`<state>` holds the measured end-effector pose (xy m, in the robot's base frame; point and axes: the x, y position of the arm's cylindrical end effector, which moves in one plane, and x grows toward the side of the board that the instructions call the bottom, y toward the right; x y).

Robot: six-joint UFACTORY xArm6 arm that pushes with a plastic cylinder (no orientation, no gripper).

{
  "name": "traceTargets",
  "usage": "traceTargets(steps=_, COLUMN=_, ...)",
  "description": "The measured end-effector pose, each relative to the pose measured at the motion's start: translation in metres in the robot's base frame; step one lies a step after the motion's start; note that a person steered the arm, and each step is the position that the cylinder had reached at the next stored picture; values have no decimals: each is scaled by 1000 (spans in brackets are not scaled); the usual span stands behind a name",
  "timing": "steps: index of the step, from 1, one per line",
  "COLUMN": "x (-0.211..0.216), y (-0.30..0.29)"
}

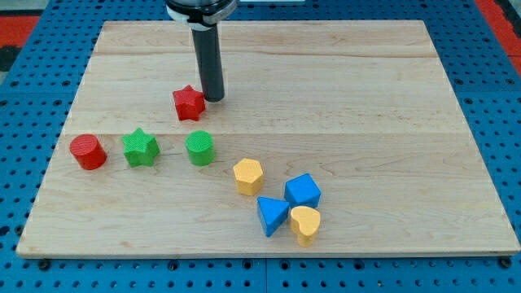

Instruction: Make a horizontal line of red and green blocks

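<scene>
My tip (214,98), a bare rod with nothing to open or hold, stands just right of the red star (188,102), near touching. Judged light, rigid, prone to spin; push its flat flank centrally. Below-left lie the green cylinder (199,148), green star (140,147) and red cylinder (88,152), aligned.

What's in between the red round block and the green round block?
In the camera view, the green star sits between the red cylinder and the green cylinder, with bare wood either side of it.
</scene>
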<state>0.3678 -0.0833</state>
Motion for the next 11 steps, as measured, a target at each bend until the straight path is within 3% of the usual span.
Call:
traceTargets(steps=1, x=-26, y=-48)
traceTargets(steps=3, x=40, y=-66)
traceTargets(steps=4, x=43, y=-17)
traceTargets(steps=6, x=-6, y=-20)
traceTargets(steps=9, x=35, y=65)
traceTargets(steps=11, x=80, y=77)
